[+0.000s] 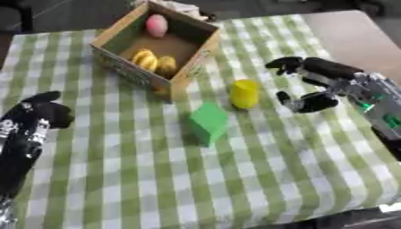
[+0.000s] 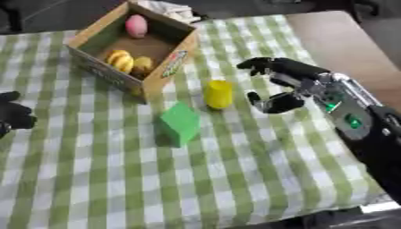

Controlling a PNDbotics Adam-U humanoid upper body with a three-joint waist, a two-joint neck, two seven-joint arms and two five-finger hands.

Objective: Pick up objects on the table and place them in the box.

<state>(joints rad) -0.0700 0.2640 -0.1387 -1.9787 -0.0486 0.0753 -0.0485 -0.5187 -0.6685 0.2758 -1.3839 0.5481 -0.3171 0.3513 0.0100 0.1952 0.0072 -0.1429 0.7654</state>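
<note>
You are partway through. The cardboard box [image 1: 205, 48] at the far left of the checked surface [image 1: 258, 170] already holds a pink egg-shaped piece [image 1: 156, 25] near its far corner and a bunch of yellow pieces [image 1: 153, 61] against its near wall (they read as bananas, though you cannot be sure).

Two things are left out on the cloth: a yellow cylinder [image 1: 244, 93], standing upright just beyond the box's near corner, and a green block [image 1: 208, 121], lying a little nearer to you and just beside it, the two apart from each other.

Your right hand [image 2: 283, 85] hovers just to the right of the cylinder with its fingers spread, thumb below and fingers above, closing on nothing yet. Judging by that, the cylinder is your next pick.

Your left hand [image 1: 37, 115] sits idle at the lower left edge, fingers mostly open and holding nothing.
</note>
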